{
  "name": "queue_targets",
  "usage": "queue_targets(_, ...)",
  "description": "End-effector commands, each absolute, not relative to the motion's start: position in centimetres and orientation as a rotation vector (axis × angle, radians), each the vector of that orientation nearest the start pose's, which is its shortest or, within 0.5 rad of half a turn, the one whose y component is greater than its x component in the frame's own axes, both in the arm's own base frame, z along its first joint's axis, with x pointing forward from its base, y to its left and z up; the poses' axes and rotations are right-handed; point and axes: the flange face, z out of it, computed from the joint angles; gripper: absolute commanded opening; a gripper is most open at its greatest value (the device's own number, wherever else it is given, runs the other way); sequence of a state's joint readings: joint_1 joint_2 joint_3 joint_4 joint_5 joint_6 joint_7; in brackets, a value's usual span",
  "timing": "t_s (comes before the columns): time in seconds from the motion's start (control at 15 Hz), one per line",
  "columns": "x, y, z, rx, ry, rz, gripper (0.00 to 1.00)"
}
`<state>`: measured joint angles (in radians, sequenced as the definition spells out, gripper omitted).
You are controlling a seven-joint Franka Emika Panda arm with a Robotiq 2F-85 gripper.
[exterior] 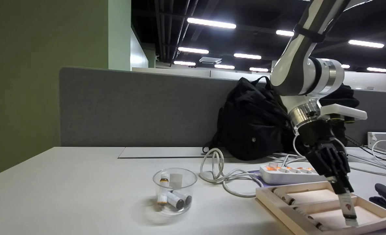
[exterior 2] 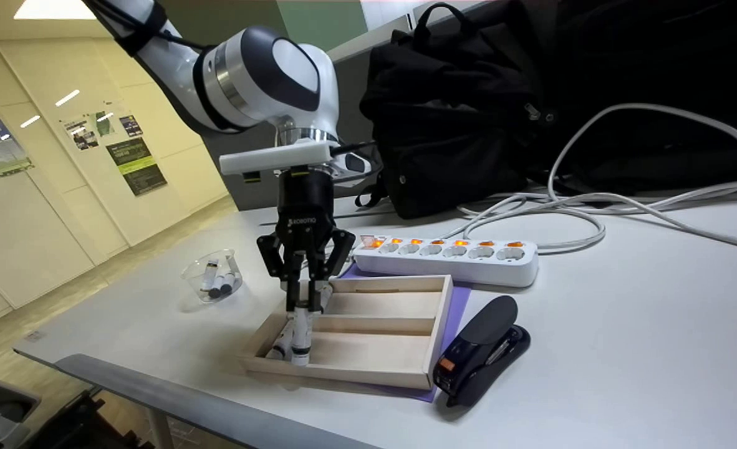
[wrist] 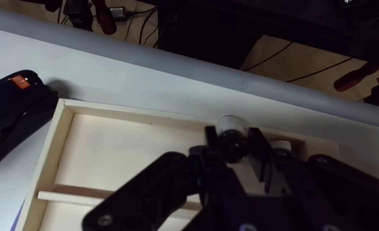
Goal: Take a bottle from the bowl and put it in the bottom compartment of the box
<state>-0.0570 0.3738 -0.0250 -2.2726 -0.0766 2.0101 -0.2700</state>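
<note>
My gripper [exterior: 341,189] is shut on a small vial, the bottle [exterior: 347,206], in both exterior views. In an exterior view the gripper [exterior 2: 303,304] points down and the bottle [exterior 2: 302,340] hangs nearly upright over the near compartment's end. In the wrist view the bottle [wrist: 228,124] sits between the fingertips [wrist: 231,136]. Whether its lower end touches the box [exterior 2: 381,374] cannot be told. One vial [exterior: 283,196] lies in the box's far compartment, another [exterior: 310,219] in the near one. The clear bowl [exterior: 191,189] holds several vials; it also shows in an exterior view [exterior 2: 192,282].
A white power strip [exterior 2: 443,262] with cables stands behind the box. A black stapler [exterior 2: 481,352] lies beside the box's end. A purple sheet [exterior 2: 459,305] lies under the box. Black backpacks [exterior: 251,120] stand at the back. The table's front edge [wrist: 176,61] is close to the box.
</note>
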Motion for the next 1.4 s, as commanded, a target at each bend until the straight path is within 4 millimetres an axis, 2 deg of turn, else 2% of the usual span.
queue_targets(0.0, 45.8, -4.6, 15.7, -2.926, -0.288, 1.009, 0.07)
queue_targets(0.2, 46.0, -4.6, 15.6, -2.938, -0.263, 1.016, 0.07)
queue_targets(0.27, 46.1, -4.5, 15.6, -2.943, -0.259, 1.019, 0.53)
queue_targets(0.4, 46.1, -4.5, 15.5, -2.947, -0.248, 1.024, 0.6)
queue_targets(0.67, 46.0, -4.4, 15.1, -2.942, -0.241, 1.036, 0.88)
queue_targets(0.8, 45.9, -4.2, 15.6, -3.008, -0.216, 0.978, 0.99)
queue_targets(0.87, 46.0, -4.2, 15.9, -3.047, -0.21, 0.929, 0.58)
queue_targets(0.93, 46.2, -4.2, 16.3, -3.1, -0.19, 0.87, 0.63)
queue_targets(1.0, 46.5, -4.3, 16.7, -3.144, -0.167, 0.807, 0.62)
queue_targets(1.33, 47.5, -4.5, 17.4, -3.339, -0.02, 0.538, 0.27)
